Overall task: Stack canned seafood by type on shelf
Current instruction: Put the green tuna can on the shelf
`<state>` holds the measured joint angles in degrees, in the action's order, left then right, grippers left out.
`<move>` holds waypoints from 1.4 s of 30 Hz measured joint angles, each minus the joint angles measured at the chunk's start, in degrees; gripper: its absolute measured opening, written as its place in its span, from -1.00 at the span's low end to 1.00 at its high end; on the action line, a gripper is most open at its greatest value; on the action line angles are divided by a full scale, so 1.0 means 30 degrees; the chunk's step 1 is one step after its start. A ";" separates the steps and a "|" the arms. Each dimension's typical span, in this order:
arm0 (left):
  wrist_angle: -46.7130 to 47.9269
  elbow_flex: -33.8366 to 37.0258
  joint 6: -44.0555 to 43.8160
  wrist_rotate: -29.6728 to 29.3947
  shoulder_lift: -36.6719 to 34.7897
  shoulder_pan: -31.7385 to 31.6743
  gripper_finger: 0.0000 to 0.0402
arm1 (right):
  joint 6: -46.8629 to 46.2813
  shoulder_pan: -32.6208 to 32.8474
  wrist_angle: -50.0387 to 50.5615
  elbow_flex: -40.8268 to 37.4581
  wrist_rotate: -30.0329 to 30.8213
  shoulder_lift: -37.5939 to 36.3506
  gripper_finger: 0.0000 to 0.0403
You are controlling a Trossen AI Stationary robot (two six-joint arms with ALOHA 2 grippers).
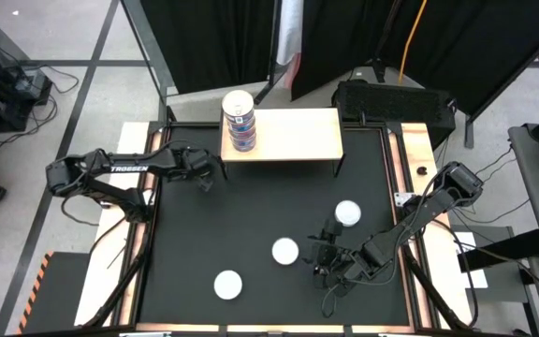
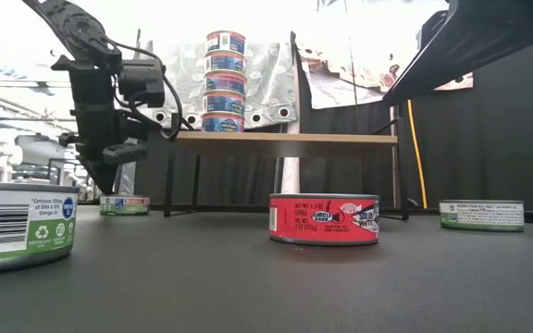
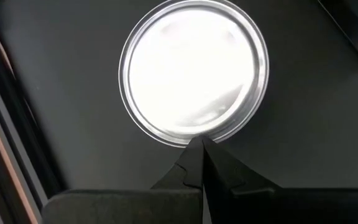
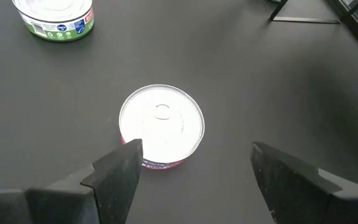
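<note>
On the left end of the wood-topped shelf [image 1: 284, 134] stands a stack of several blue-labelled cans [image 2: 225, 81]. My left gripper [image 3: 201, 144] is shut and points down just left of the shelf. Its tips stand at the near rim of a green-labelled can [image 3: 194, 74] on the mat; I cannot tell whether they touch it. My right gripper [image 4: 194, 165] is open, with a red-labelled can [image 4: 161, 127] on the mat just ahead of its fingers, untouched. Two other green-white cans [image 1: 228, 285] [image 1: 347, 212] rest on the mat.
The black mat lies bare between the shelf and the loose cans. The shelf's thin dark legs [image 2: 167, 176] stand close to my left gripper. Raised wooden rails [image 1: 148, 234] border the table's left and right sides.
</note>
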<state>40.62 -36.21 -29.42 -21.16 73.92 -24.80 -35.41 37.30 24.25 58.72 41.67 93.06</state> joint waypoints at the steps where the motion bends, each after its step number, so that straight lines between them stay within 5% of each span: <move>1: -0.0014 0.0000 0.0004 -0.0031 0.0061 0.0008 -1.00 | 0.0003 0.0000 0.0000 0.0000 0.0000 0.0000 0.45; 23: 0.0372 0.0044 -0.0253 0.1846 0.0221 0.0047 -1.00 | 0.0003 0.0036 0.0000 0.0000 0.0000 0.0000 0.45; 42: 0.1152 0.0029 -0.1109 0.1597 0.0172 0.0023 -1.00 | 0.0003 0.0103 0.0000 0.0000 0.0000 0.0000 0.45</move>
<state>44.07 -36.12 -32.75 -16.37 74.43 -24.73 -35.40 37.61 24.25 58.72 41.67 93.06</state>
